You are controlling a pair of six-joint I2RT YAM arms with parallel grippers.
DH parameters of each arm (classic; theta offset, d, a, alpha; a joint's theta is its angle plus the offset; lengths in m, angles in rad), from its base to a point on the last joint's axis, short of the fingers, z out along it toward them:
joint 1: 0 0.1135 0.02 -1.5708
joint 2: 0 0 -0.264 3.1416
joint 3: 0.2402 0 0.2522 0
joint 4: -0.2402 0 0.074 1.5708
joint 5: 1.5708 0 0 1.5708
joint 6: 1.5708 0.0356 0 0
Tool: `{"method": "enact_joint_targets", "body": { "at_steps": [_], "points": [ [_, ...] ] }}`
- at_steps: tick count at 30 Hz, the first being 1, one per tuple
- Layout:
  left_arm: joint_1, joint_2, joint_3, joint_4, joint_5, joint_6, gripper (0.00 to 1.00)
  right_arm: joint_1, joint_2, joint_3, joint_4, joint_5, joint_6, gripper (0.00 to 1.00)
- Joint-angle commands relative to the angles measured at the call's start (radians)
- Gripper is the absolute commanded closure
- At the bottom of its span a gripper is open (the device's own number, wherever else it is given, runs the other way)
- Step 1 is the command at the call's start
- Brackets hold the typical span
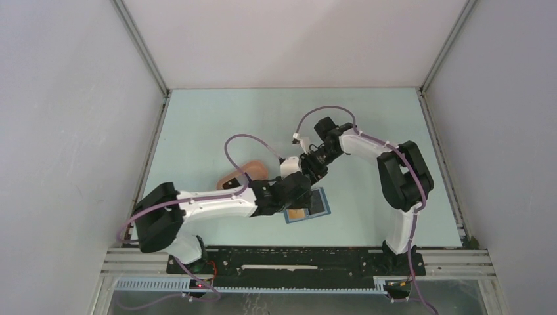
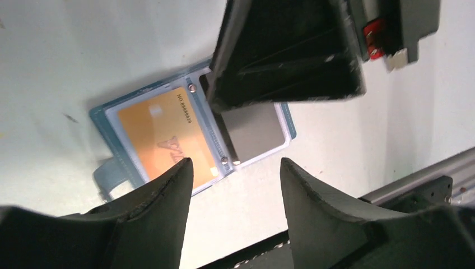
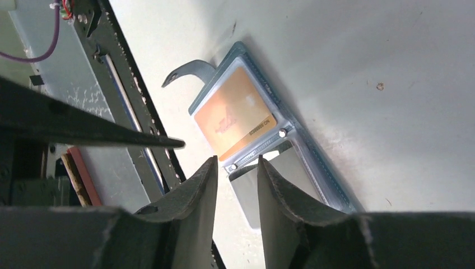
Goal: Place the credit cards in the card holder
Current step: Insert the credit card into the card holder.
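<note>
On the pale counter (image 1: 217,118), both of your hands meet at one spot near the front middle. The pink tray (image 1: 253,167) lies to the left and farther back, apart from the work.

The card holder (image 1: 320,200) lies open and flat under the two hands, its long axis running roughly left to right. Your left hand (image 2: 236,168) hovers over its near edge, fingers spread wide and holding nothing. Your right hand (image 3: 237,163) is nearer the job. It points down at the holder's right half, fingers a narrow gap apart, with nothing visibly clamped.

The tan-orange card (image 2: 162,134) sits in the left pocket. The grey card (image 2: 255,129) lies on the right half, directly beneath the right hand, though you can't tell whether it is fully seated. Any further push looks like the right hand's work, and the left hand crowds it closely.
</note>
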Motion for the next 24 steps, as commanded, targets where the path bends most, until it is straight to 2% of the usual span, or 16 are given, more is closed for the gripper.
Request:
{"method": "enact_joint_targets", "body": {
  "at_steps": [1, 8, 14, 20, 24],
  "points": [
    [0.005, -0.159, -0.123, 0.148, -0.044, 0.155, 0.37, -0.013, -0.081, 0.029, -0.044, -0.056, -0.101, 0.61],
    [0.008, -0.392, -0.325, 0.337, -0.087, 0.318, 0.34, -0.015, -0.127, 0.021, -0.074, -0.087, -0.18, 0.69],
    [0.039, -0.537, -0.469, 0.531, -0.031, 0.381, 0.01, -0.002, -0.124, 0.014, -0.077, -0.071, -0.205, 0.83],
    [0.12, -0.683, -0.633, 0.716, 0.105, 0.354, 0.0, 0.025, -0.108, 0.009, -0.077, -0.051, -0.215, 0.93],
    [0.144, -0.737, -0.716, 0.775, 0.119, 0.322, 0.0, 0.05, -0.087, 0.01, -0.08, -0.029, -0.221, 0.95]
  ]
}}
